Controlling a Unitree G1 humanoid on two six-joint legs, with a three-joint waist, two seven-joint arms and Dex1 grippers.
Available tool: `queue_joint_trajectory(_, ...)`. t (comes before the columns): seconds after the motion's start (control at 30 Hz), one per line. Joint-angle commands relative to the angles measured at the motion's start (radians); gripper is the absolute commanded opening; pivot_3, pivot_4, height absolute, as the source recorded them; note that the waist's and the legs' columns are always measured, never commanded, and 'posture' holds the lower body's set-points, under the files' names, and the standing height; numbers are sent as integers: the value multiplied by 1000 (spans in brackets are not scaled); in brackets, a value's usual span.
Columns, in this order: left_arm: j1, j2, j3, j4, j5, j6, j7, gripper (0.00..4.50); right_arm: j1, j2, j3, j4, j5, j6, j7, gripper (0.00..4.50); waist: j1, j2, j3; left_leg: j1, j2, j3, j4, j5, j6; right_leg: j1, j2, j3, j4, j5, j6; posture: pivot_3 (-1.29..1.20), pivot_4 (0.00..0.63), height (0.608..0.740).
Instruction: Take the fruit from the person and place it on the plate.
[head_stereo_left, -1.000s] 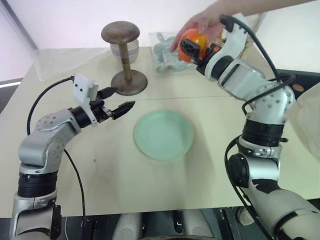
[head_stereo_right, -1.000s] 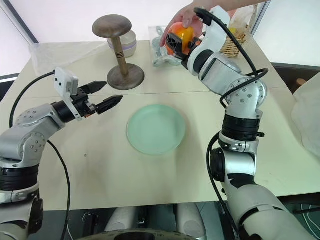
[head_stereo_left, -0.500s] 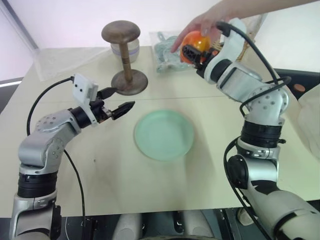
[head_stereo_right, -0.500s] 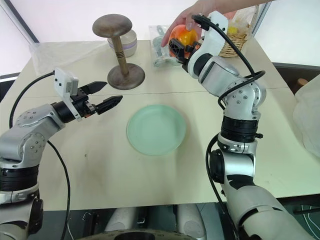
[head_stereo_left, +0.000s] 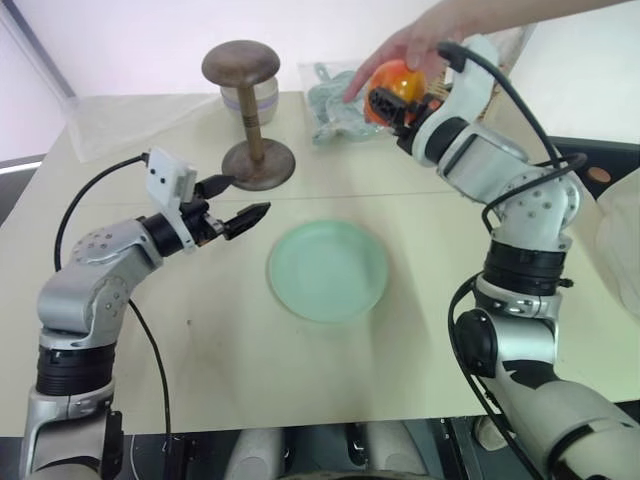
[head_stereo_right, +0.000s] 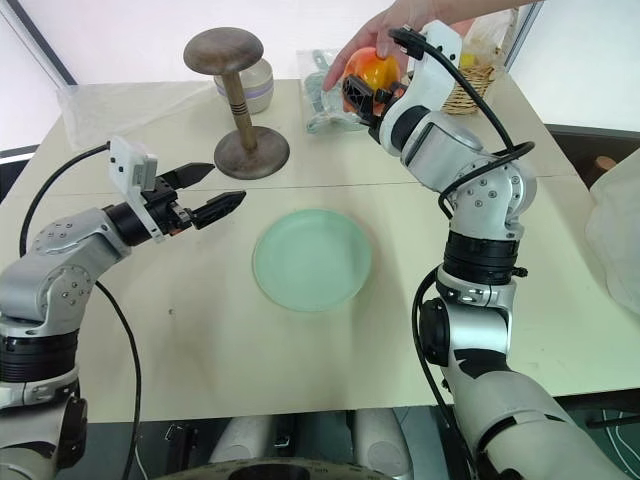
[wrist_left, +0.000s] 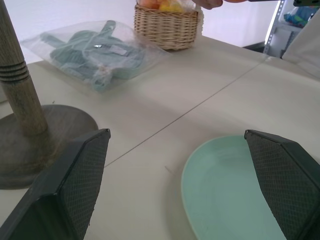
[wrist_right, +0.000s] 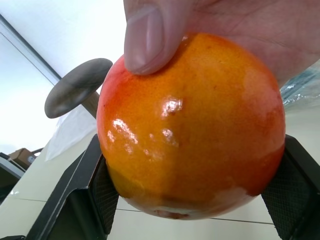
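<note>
On worktop (head_stereo_left: 200, 350): plate (head_stereo_left: 328, 270) near centre, bare. Above far edge: person's hand (head_stereo_left: 415, 45) on fruit (head_stereo_left: 392, 82) from above, right gripper (wrist_right: 195, 200) pinching fruit at both sides. Left of plate: left gripper (head_stereo_left: 240, 205) spread, holding nothing.

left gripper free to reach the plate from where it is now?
Probably yes. The left gripper hovers open beside the plate, with only bare table between them. The wooden stand sits behind, off that path.
</note>
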Motion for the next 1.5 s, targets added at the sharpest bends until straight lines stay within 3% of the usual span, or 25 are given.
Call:
queue_joint_trajectory(0.03, -5, 1, 17, -33, -8, -15, 0, 4500, -14, -30, 4, -89, -5, 22, 27, 3135, 0, 0, 0, 0, 0, 0, 0, 0, 0, 0, 0, 0, 0, 0, 0, 0, 150, 740)
queue_joint_trajectory(0.47, -7, 1, 18, -26, -4, -17, -1, 4500, 58, -114, -15, -339, 96, 197, 104, 3135, 2, 0, 0, -1, 0, 0, 0, 0, 0, -1, 0, 0, 0, 0, 0, 0, 150, 740)
queue_joint_trajectory(0.73, -21, 13, 20, -2, 5, -24, -15, 4500, 302, -227, -1, -561, 260, 264, 238, 3135, 5, 0, 0, -2, 0, 0, 0, 0, 0, -1, -1, 0, -2, 0, 0, 0, 150, 740)
queue_joint_trajectory(0.93, -31, 20, 16, 6, 6, -23, -24, 4500, 410, -190, 68, -628, 296, 217, 240, 3135, -1, 0, 0, -1, 0, 0, 0, 0, 0, -1, 1, 0, 0, 0, 0, 0, 150, 740)
queue_joint_trajectory(1.07, -40, 22, 13, 12, 8, -21, -29, 4500, 445, -158, 129, -608, 256, 177, 243, 3135, 2, 0, 0, -1, 0, 0, 0, 0, 0, -1, 1, 0, 0, 0, 0, 0, 150, 740)
queue_joint_trajectory(1.27, -38, 33, 13, 4, 4, -8, -33, 4500, 500, -157, 303, -547, 55, 73, 311, 3135, 3, 0, 0, -1, 0, 0, 0, 0, 0, -1, 1, 0, 0, 0, 0, 0, 150, 740)
queue_joint_trajectory(1.5, -23, 49, 24, -20, -7, 9, -27, 4500, 555, -173, 390, -506, -123, -64, 417, 3135, 4, 0, 0, -1, 0, 0, 0, 0, 0, -1, 1, 0, 0, 0, 0, 0, 150, 740)
